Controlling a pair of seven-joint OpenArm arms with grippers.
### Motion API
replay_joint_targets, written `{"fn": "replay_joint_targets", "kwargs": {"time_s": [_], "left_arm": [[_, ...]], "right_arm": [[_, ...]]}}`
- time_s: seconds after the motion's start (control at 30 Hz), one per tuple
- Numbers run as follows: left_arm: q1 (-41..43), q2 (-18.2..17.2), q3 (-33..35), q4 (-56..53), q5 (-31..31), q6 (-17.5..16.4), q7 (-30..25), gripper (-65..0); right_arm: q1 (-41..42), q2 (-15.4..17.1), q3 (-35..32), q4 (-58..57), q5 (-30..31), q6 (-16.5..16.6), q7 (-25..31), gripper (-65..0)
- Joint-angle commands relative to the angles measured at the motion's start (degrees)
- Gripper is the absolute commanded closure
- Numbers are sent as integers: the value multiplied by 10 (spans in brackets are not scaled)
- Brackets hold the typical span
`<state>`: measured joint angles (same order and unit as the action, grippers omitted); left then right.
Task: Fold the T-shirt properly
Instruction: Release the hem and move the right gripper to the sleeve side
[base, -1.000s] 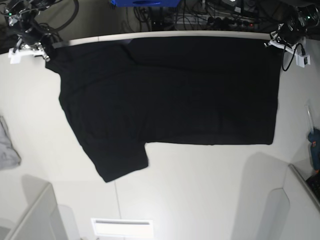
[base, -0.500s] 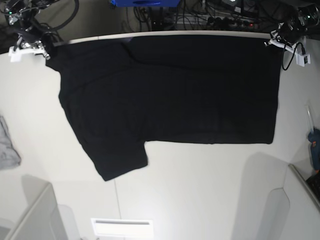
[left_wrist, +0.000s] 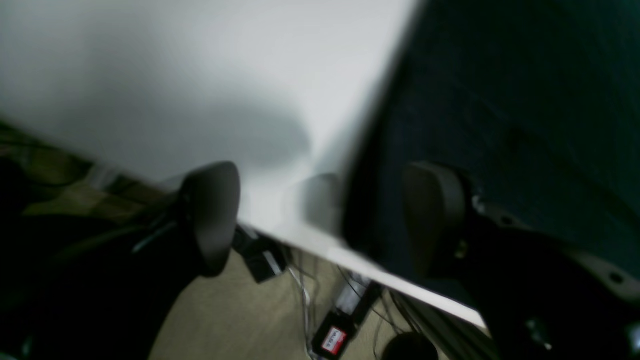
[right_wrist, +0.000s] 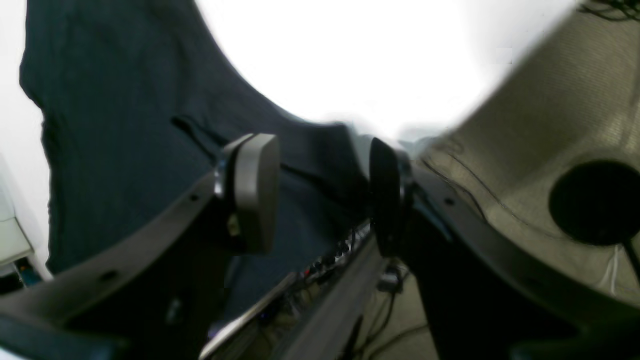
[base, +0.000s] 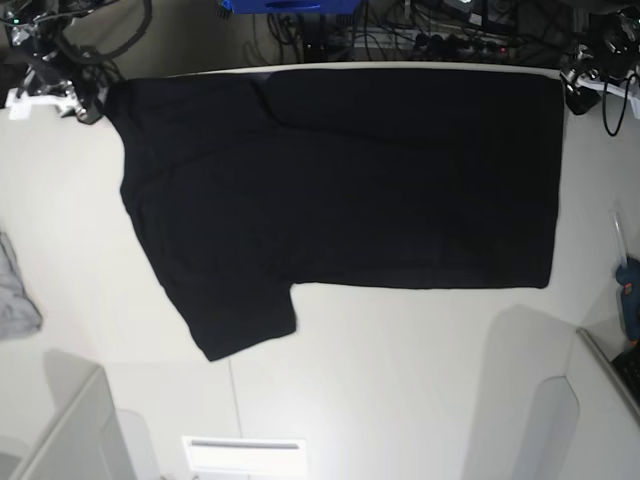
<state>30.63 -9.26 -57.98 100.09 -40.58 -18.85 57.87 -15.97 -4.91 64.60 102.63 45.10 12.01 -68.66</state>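
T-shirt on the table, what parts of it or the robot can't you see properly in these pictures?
- T-shirt, base view: its underside lies against the table, so any print there is hidden.
- Far sleeve, base view: hidden, seemingly folded under.
- Left gripper, left wrist view: motion blur smears the shirt's corner.
- Right gripper, right wrist view: blur and glare wash out the table.
- Grey cloth, base view: cut off by the picture's edge.
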Motion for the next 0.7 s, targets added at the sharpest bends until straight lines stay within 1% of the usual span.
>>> {"fn": "replay_joint_targets", "kwargs": {"time_s": [0.0, 0.07, 0.2, 0.33, 0.37, 0.4, 0.43, 0.53, 0.6, 0.67], "left_arm": [[-3, -9, -7, 19, -10, -2, -8, -487], [-9, -9, -17, 37, -10, -3, -8, -487], [-25, -9, -26, 85, -10, -4, -8, -485], [-49, -9, -26, 103, -10, -4, -7, -479], [-55, -9, -26, 103, -7, -4, -7, -456], [-60, -9, -26, 103, -6, -4, -7, -421], [-63, -9, -26, 103, -6, -4, -7, -374], [-66, -10, -13, 101, -6, -4, -7, -214], [-65, -20, 5, 100, -6, -4, -7, -105], [-64, -27, 27, 99, -6, -4, -7, -21]], "right_arm": [[12, 18, 1, 7, 12, 4, 7, -285], [32, 29, -22, 7, 11, 4, 7, -285], [66, 57, -108, 5, 9, 4, 12, -285], [113, 61, -180, 5, 7, 1, 12, -285], [126, 61, -195, 5, 7, 1, 12, -285], [137, 61, -206, 4, 7, 0, 12, -284], [150, 62, -217, -3, 7, 0, 12, -284], [193, 68, -236, -40, 3, 0, 13, -284], [223, 72, -252, -72, -29, 0, 15, -284], [243, 72, -274, -102, -74, 0, 38, -284]]}}
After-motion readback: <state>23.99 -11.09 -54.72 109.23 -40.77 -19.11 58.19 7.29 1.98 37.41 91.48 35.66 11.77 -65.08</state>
